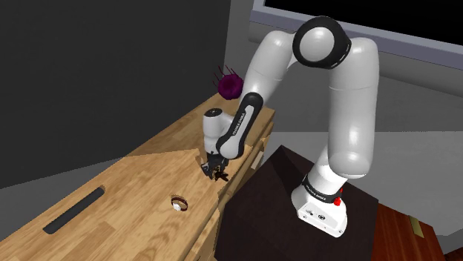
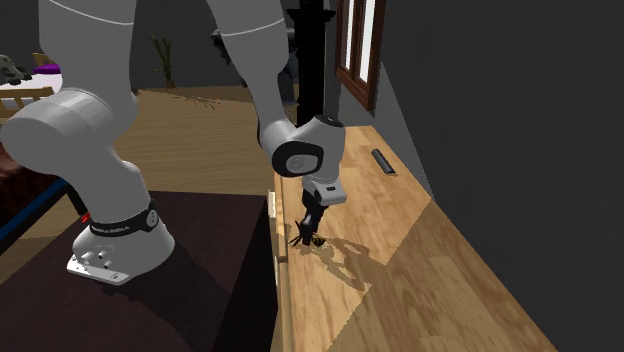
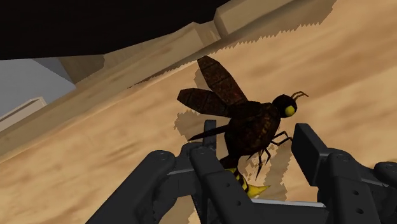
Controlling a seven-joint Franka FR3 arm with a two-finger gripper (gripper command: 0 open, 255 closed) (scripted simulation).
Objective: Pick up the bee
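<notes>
Wooden tabletop point(image 1: 133, 178): flat black bar point(image 1: 74, 211) toward the shoulder view's left, small round brown-rimmed object point(image 1: 178, 202) well apart from it. Purple spiky ball point(image 1: 230, 84) at the far end.

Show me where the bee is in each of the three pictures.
Shoulder view: bee near the middle, at the wooden table's edge.
Second exterior view: bee just below the middle.
Wrist view: bee between the gripper's open fingers.
Shared landmark: the black gripper right above it.
</notes>
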